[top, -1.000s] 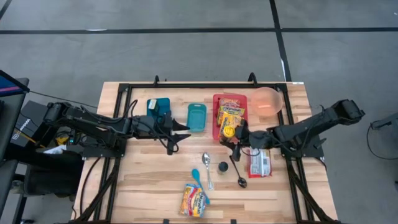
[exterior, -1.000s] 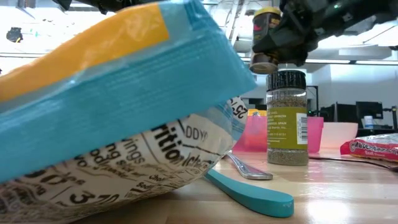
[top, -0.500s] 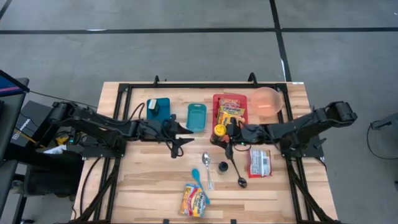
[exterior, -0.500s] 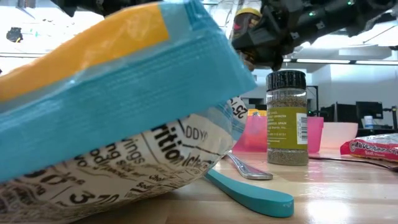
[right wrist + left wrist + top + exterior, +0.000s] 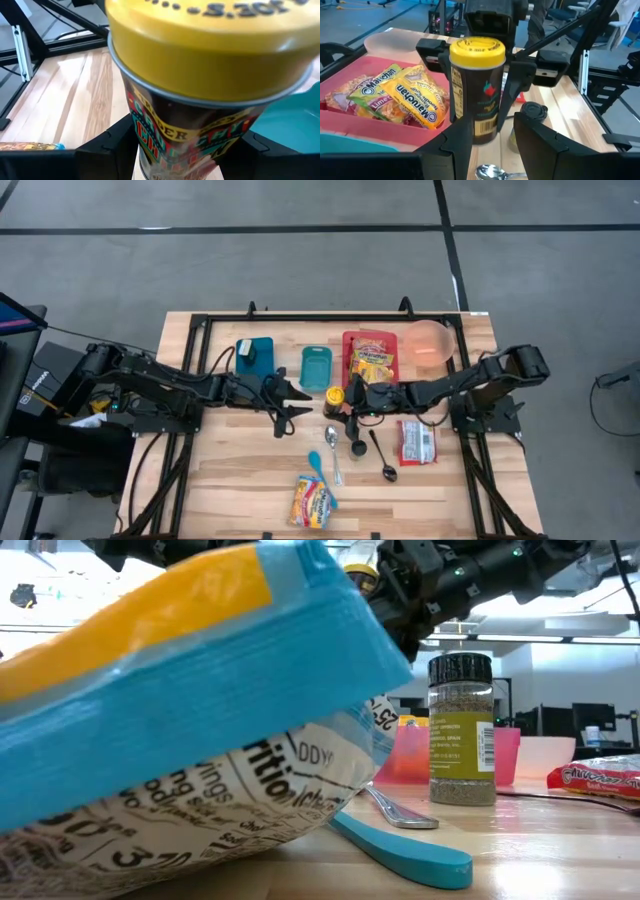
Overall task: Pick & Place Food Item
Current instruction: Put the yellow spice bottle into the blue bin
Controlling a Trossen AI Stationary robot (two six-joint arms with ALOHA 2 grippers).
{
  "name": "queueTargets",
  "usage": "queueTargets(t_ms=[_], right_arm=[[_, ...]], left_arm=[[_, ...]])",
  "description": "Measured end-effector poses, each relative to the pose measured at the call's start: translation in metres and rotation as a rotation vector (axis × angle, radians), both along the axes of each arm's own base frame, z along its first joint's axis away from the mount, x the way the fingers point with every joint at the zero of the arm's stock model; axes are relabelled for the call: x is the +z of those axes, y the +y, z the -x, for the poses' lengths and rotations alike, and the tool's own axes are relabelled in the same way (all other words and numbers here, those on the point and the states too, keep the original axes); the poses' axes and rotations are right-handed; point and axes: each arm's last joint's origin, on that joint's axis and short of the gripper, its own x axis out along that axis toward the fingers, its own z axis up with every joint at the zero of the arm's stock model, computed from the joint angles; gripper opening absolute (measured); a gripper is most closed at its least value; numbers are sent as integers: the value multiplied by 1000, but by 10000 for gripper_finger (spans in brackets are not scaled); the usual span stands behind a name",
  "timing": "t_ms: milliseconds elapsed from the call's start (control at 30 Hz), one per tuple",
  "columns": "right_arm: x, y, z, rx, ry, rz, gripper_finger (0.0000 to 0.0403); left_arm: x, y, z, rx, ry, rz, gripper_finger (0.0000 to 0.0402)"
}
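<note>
High view: my right gripper (image 5: 345,399) grasps the can (image 5: 334,397) above mid-table, beside the red tray (image 5: 352,340). My left gripper (image 5: 298,400), released, faces the can from close by.

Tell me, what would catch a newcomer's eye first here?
Probably the yellow-lidded can, held up off the table by the right gripper near the middle, with the left gripper open and facing it. Next, the red tray of bright noodle packets at the table's far side.
</note>
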Motion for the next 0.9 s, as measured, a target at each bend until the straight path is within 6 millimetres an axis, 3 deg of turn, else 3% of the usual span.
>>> queueTargets(t_ms=[900], right_arm=[[1,0,-1,1,9,1,208]], left_arm=[[5,0,-1,8,-53,7,140]])
